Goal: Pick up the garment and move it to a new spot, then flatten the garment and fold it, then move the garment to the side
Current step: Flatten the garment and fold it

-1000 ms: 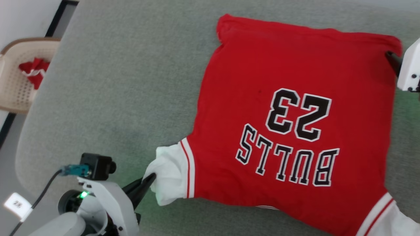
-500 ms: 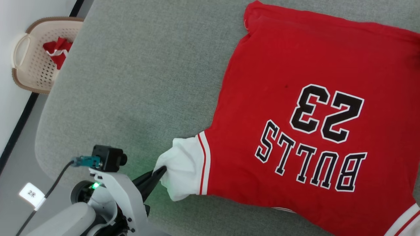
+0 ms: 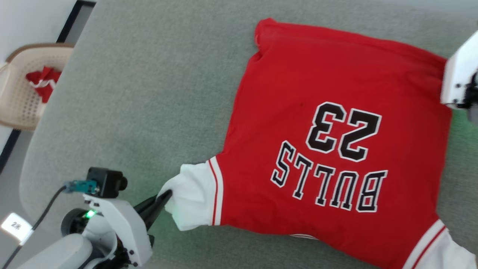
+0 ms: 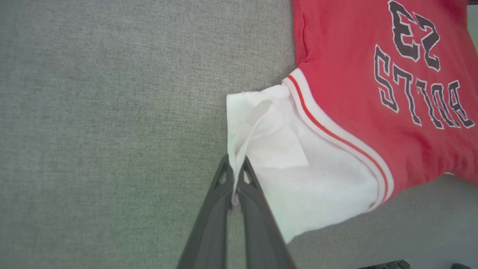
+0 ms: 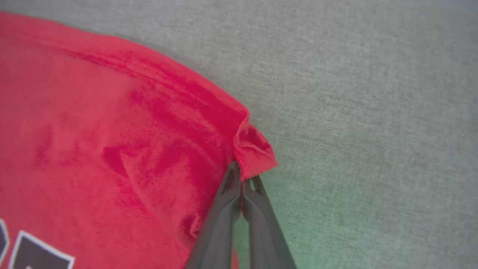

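Garment (image 3: 317,86) flat on grey surface (image 3: 149,93), centre-right, lettering upside down. L gripper (image 4: 234,166) clenched on edge of white sleeve (image 4: 291,164), near left. R gripper (image 5: 242,177) pinching red corner (image 5: 255,153), far right. Basket (image 3: 18,101) w/ red cloth far left, off surface.

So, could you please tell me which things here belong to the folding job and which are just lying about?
In the job: large red jersey shirt with white sleeves; left gripper, pinching a white sleeve; right gripper, pinching a red corner.
Lying about: beige perforated plastic basket; crumpled red cloth inside it.
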{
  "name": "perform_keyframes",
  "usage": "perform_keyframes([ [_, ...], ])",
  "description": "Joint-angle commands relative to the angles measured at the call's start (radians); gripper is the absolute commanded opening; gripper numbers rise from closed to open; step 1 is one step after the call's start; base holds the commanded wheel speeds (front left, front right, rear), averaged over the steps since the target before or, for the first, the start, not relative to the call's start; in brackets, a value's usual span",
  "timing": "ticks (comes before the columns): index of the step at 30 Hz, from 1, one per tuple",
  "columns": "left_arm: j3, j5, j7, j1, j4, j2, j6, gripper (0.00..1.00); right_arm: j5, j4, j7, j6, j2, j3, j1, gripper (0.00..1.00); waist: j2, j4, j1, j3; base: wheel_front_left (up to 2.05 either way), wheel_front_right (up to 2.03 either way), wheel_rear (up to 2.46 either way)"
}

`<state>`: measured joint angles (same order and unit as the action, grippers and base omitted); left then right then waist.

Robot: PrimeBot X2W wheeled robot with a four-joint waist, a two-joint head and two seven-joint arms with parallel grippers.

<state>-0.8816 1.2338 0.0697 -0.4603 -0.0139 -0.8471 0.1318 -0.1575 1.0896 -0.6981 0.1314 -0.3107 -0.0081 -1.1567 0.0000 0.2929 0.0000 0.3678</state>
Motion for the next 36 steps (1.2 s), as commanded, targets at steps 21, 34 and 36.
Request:
perform_keyframes([
  [21,0.013,0.024,0.005,0.091,-0.113,-0.104,0.087,0.00,-0.481,-0.958,-0.283,-0.002,-0.157,0.138,0.745,0.00,0.0000,-0.204,0.0000,-0.173,0.00,0.00,0.00],
  [34,0.009,0.023,-0.008,0.101,-0.112,-0.094,0.077,0.00,-0.372,-1.194,-0.307,-0.002,0.027,-0.075,1.170,0.00,0.0000,-0.225,0.0000,-0.174,0.00,0.00,0.00],
  [36,0.009,0.024,-0.010,0.099,-0.105,-0.088,0.070,0.00,-0.343,-1.158,-0.259,-0.002,0.050,-0.074,1.182,0.00,0.0000,-0.225,0.0000,-0.171,0.00,0.00,0.00],
])
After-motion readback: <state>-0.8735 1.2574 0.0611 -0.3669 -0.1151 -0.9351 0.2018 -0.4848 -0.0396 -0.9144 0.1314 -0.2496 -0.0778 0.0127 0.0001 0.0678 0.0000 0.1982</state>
